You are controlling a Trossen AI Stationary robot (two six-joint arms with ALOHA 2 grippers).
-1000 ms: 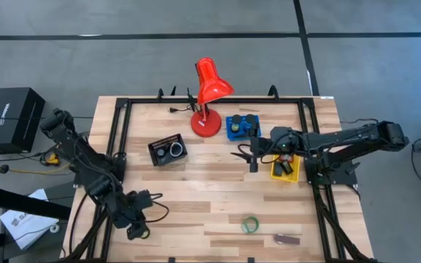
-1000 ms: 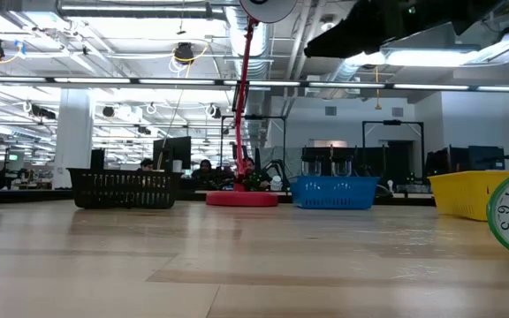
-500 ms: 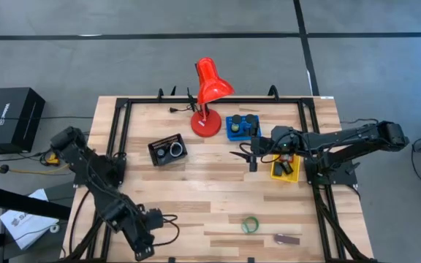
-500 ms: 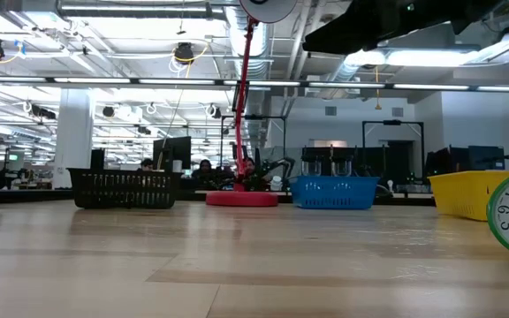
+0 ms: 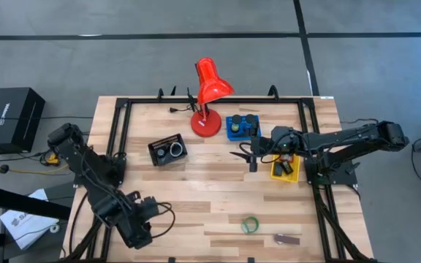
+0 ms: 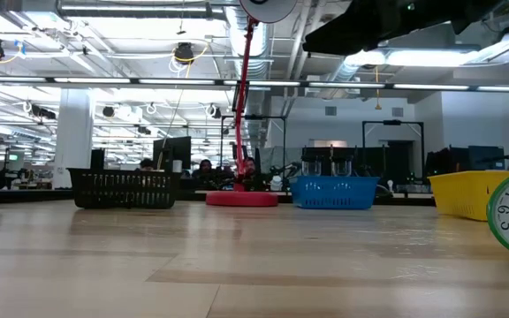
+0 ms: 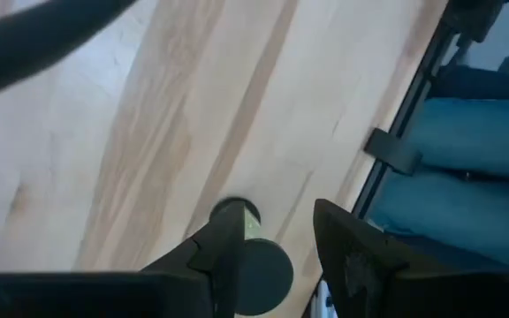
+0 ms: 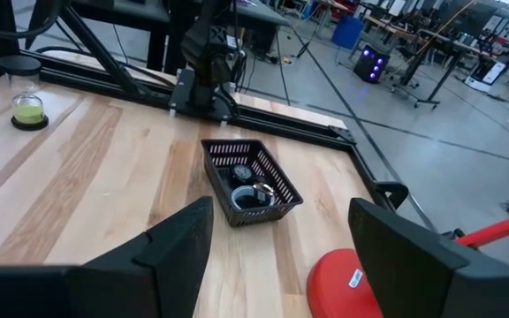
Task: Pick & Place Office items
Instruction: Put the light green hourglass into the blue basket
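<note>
- The small green-filled timer [image 7: 247, 252] stands upright near the near-left corner of the table [image 5: 196, 197]. It is one of the loose office items left to sort.
- Your left gripper [image 7: 277, 216] hangs right over it, with its fingers parted. The timer stands below the fingertips, not yet between them. It reads as lined up for a grab, not gripped.
- I'd centre the timer in the gap before closing. It's tall and narrow, so an off-centre squeeze will likely tip it.
- The green clock [image 5: 250, 225] and the maroon oblong [image 5: 287, 239] lie loose at the near right, well apart from the timer. They are probably the next picks.
- The black tray [image 5: 156, 146] at far left-centre already holds items. It is the closest drop for the left arm.
- The blue tray [image 5: 231, 131] holds black-capped timers at the far centre, beside the red lamp [image 5: 209, 84]. The yellow tray [image 5: 276, 173] sits at the right.
- Your right gripper [image 5: 253, 157] hovers just left of the yellow tray, spread wide and empty. It looks parked clear of the left arm's work area.
</note>
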